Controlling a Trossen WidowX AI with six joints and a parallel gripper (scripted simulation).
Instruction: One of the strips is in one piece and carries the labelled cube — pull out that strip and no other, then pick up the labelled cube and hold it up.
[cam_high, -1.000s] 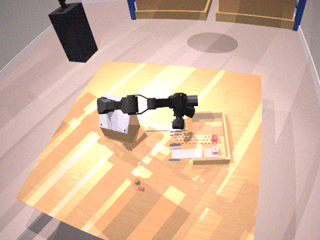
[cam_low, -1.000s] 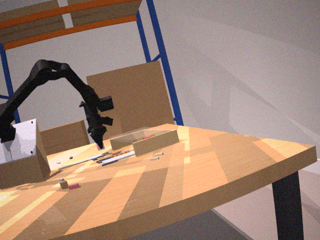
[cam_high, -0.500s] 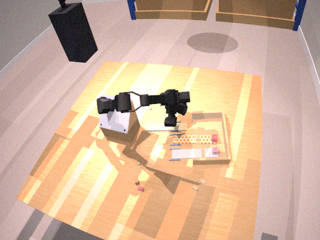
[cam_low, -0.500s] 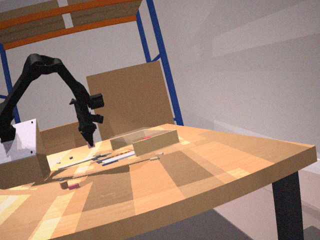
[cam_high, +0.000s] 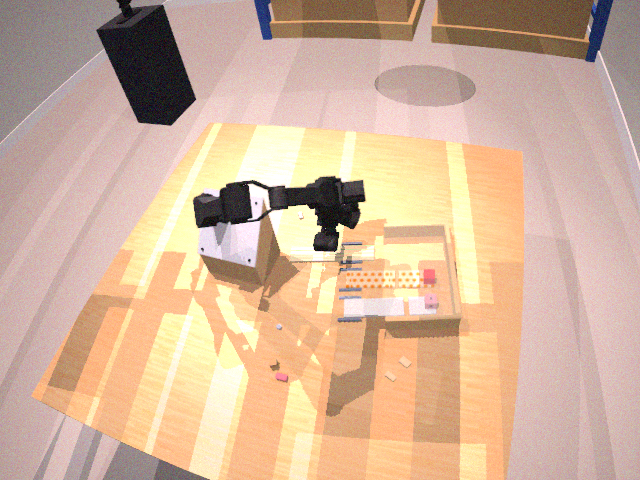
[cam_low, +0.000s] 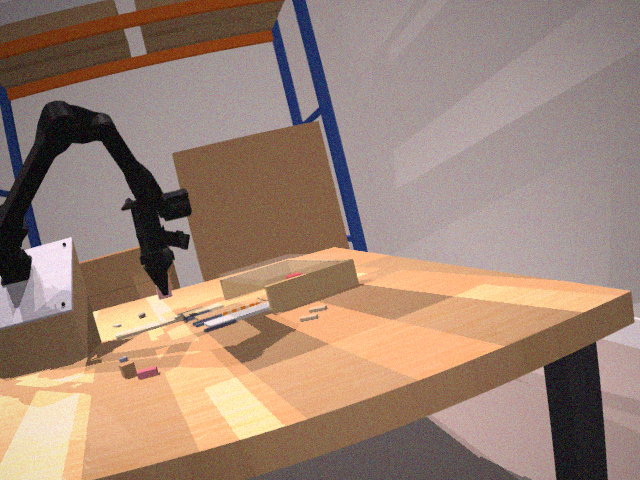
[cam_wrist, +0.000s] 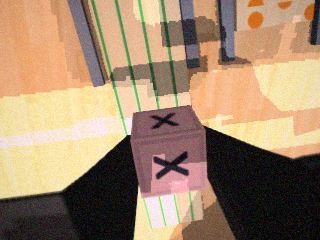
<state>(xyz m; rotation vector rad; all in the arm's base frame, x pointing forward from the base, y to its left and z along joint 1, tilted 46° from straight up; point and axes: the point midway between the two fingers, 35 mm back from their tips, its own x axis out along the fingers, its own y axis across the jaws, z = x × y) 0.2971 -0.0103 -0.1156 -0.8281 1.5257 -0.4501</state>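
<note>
Grip first: held the labelled cube (cam_wrist: 167, 150) tight between the two dark fingers of the claw (cam_high: 326, 241), pink, with a black X on each of the two faces seen from the wrist. Hung just above the green-lined strip (cam_high: 330, 253), which lay flat between the white base block (cam_high: 232, 242) and the open wooden tray (cam_high: 454, 273). Kept inside the tray an orange-dotted strip (cam_high: 382, 279) with a red cube (cam_high: 429, 275) at its far end, and beside it a white strip (cam_high: 372, 306) with another pink cube (cam_high: 430, 300). Showed short blue bars (cam_high: 351, 297) at the tray mouth. Stood on a wooden table (cam_high: 413, 170) crossed by bands of light and shadow, with some small scattered blocks (cam_high: 281, 377) nearer the front. Around it: grey floor with a black box (cam_high: 147, 62), and a shelf rack (cam_low: 330, 144) with blue posts.
</note>
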